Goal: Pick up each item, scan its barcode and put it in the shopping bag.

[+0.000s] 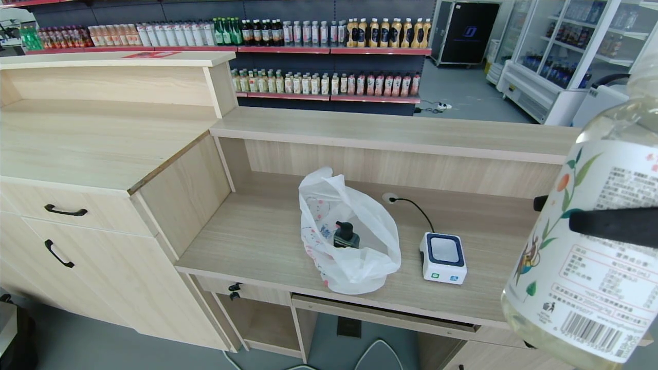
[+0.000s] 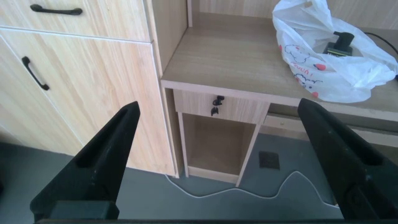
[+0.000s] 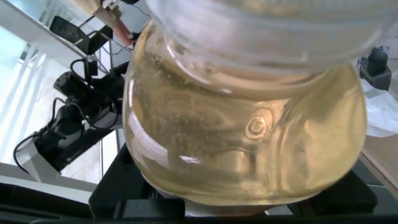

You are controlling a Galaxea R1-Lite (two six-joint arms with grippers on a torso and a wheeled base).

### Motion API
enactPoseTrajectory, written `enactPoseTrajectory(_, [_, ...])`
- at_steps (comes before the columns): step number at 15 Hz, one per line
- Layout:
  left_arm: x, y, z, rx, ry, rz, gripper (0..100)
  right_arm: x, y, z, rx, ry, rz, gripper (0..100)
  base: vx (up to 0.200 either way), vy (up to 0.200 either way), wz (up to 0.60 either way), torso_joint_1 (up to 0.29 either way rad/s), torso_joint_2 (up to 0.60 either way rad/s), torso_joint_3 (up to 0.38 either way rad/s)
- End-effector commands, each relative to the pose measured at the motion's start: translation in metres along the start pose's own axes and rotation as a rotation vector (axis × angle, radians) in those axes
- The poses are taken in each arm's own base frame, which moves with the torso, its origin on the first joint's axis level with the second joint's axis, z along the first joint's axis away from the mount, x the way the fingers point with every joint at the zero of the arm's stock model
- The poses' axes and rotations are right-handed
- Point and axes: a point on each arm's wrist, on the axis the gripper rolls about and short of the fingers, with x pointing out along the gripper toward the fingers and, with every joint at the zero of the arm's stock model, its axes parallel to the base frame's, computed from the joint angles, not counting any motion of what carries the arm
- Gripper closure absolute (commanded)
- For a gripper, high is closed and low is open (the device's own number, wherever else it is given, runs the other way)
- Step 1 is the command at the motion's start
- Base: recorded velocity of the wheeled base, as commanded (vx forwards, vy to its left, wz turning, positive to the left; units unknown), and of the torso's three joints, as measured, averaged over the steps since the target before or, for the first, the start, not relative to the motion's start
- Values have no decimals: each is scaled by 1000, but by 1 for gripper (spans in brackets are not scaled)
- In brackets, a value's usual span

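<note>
Right gripper is closed on a clear bottle of pale yellow liquid, with one black finger lying across the white label. It holds the bottle off the counter, close to the head camera on the robot's right. The bottle leans slightly, its neck toward the upper right. The barcode sits low on the label and faces the head camera. In the right wrist view the bottle shows at very close range, with the liquid and its rounded glass body visible.

The left gripper is wide open and holds nothing. Its two dark fingers are spread far apart, high in front of the counter, over the grey floor by the open cubby under a small drawer with a key in its lock.

A white plastic shopping bag stands on the counter with its mouth open. Inside it is a dark pump bottle, upright with its black top showing. The left wrist view shows the same bag and pump bottle. Just beside the bag, toward the robot's right, a white scanner with a dark-framed window rests on the counter. Its black cable runs back to a hole in the countertop.

A tall cabinet with black handles stands to the left, and store shelves of drinks line the back wall.
</note>
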Motion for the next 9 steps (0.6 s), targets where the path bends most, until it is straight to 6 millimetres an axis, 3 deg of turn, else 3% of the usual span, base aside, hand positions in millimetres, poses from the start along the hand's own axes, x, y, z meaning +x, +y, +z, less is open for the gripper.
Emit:
enactPoseTrajectory(1, [0, 0, 0, 0, -1, 0, 0, 0, 3, 2, -8, -2, 19, 100, 0, 0, 0, 0, 0, 0])
enactPoseTrajectory(9, [0, 0, 0, 0, -2, 0, 0, 0, 5, 1, -6, 4, 28, 100, 0, 0, 0, 0, 0, 0])
